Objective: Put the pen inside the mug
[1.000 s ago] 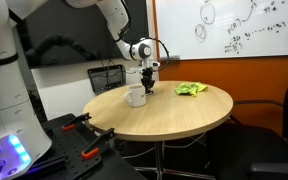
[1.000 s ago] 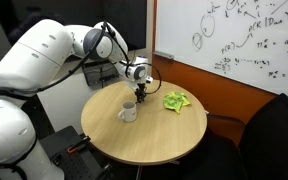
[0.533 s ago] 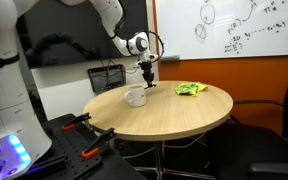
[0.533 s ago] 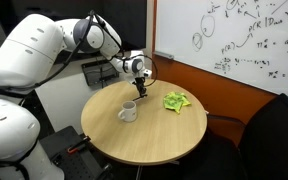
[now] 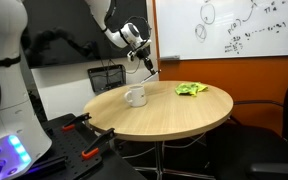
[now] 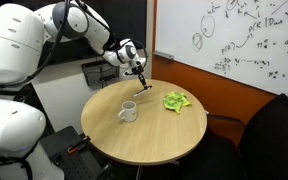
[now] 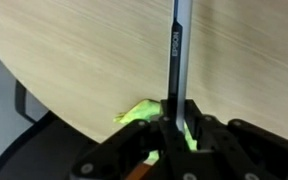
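Pen (image 7: pixel 177 50) is in my grip: the gripper (image 7: pixel 177 128) is clenched on its upper end, and in the wrist view the pale barrel runs straight up the frame from between my fingers (image 7: pixel 200 133). It is a slim stick, pale grey with a black strip down one side. There is small lettering on the barrel that I cannot read.

In both exterior views my arm (image 6: pixel 79 20) arches in high from the side, with the wrist cocked over and the gripper (image 5: pixel 145 64) hanging in the air above the desk (image 5: pixel 174 115). The pen (image 5: pixel 151 69) juts out of the gripper at a slant, tip angled down toward the wood and clear of the surface. The same shows in an exterior view: gripper (image 6: pixel 139 76) aloft, pen (image 6: pixel 144 85) tilted below it and touching nothing.

The white mug (image 5: pixel 135 96) stands upright on the desk below me and a little to the side, well apart from the pen. In an exterior view the mug (image 6: pixel 128 112) shows its handle and its open mouth, and the pen is not in it.

A crumpled green cloth (image 6: pixel 175 101) lies farther along the desk (image 6: pixel 154 135). In the wrist view the cloth (image 7: pixel 142 112) peeks out just beside my fingers.
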